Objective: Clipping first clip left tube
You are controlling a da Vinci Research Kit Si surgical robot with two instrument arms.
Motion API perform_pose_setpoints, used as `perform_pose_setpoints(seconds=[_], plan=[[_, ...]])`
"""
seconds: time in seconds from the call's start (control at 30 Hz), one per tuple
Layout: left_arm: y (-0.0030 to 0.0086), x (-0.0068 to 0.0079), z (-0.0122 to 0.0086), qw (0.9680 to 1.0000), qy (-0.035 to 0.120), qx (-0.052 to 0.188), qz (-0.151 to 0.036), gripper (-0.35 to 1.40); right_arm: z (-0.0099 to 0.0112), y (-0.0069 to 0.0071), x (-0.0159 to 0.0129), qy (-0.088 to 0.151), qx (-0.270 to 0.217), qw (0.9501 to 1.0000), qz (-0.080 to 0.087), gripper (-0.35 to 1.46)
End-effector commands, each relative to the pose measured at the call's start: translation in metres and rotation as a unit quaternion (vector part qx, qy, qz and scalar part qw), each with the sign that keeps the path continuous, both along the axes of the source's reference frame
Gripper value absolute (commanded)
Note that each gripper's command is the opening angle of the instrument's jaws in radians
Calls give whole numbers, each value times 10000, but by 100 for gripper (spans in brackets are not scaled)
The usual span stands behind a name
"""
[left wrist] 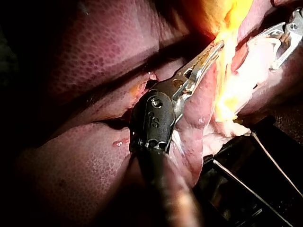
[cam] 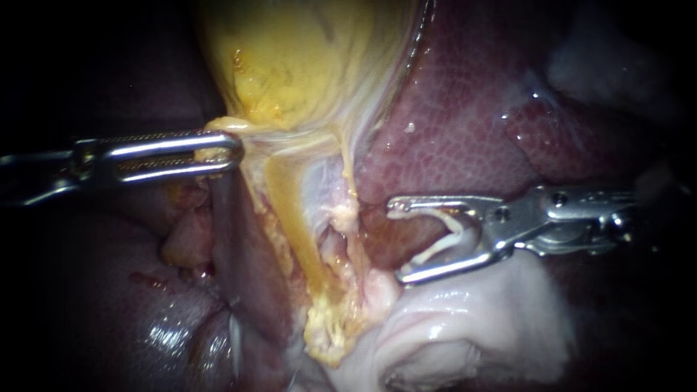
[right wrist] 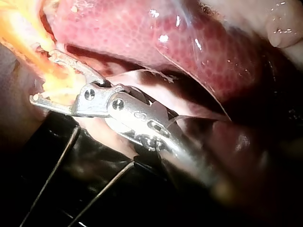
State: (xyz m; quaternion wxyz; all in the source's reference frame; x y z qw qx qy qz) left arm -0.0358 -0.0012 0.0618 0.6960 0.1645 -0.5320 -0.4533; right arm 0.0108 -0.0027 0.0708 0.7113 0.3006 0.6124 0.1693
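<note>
Left to right. The left instrument [cam: 237, 152], a slotted steel grasper with ridged inner faces, has its jaws closed on a fold at the lower edge of the gallbladder [cam: 305, 58], a smooth yellow sac with dark speckles. Two cords run down from that fold: a waxy yellow band [cam: 287, 210] and, just beside it, a thin pale strand [cam: 347, 181] studded with fatty nodules. The yellow band is probably the left tube, though this cannot be told for certain. Behind them lies the liver [cam: 450, 123], dark red, wet and finely mottled. The right instrument [cam: 398, 242] holds its jaws wide apart, with an open white clip [cam: 456, 231] seated between them. Its tips stand just beside the pale strand and well short of the yellow band, with only dark tissue in the gap. Below it bulges a glossy white fold [cam: 465, 319].

Risks, as judged from here:
- **Wrong or partial bite:** closing now would catch nodules or the pale strand, or only part of a cord, because the jaws do not yet straddle the yellow band.
- **Lost tension:** the slick fold could slip from the grasper, slackening both cords.
- **Snagging:** the lower tip could snag the white fold, or the upper tip could score the soft liver.
</note>
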Motion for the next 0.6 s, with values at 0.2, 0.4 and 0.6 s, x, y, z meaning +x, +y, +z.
perform_pose_setpoints(seconds=[0.2,0.4,0.6], plan=[[-6,-2,-3,10000,-27,-4,34,-35,53,-24,28,-98,206,9996,-175,60],[-8,-4,-8,10000,-37,0,43,-35,84,-35,47,-113,316,9991,-256,60],[-9,-5,-8,10000,-46,1,52,-35,84,-42,62,-37,460,9981,-410,60]])
